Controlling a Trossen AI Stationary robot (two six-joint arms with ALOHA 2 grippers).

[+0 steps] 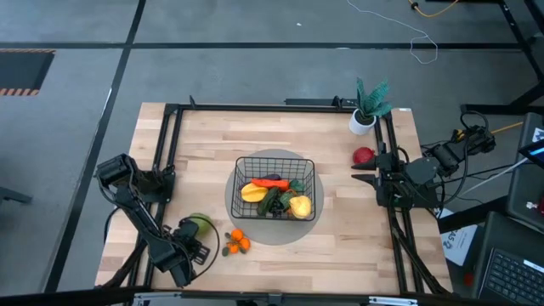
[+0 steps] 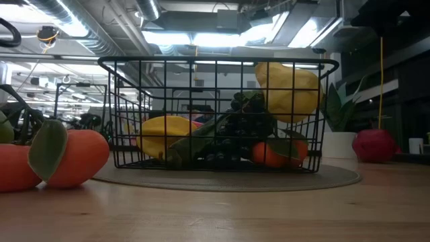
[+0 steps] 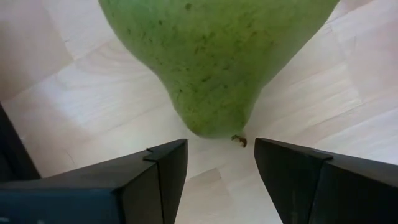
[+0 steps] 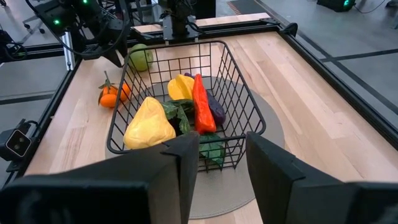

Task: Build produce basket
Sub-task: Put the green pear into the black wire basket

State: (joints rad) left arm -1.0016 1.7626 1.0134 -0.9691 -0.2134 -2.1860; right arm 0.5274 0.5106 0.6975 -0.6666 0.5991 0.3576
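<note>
Green pear (image 3: 214,59) lies just beyond the left gripper's (image 3: 219,171) parted fingers; right gripper (image 4: 222,163) open too.

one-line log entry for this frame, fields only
left gripper: open, at green pear | right gripper: open, waiting at right edge | basket: partly filled | outside: oranges, red pomegranate

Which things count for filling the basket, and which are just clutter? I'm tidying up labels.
Job: basket with produce already inside, pear at the open left claw, oranges, pomegranate.
Lying about: potted plant, grey mat.
</note>
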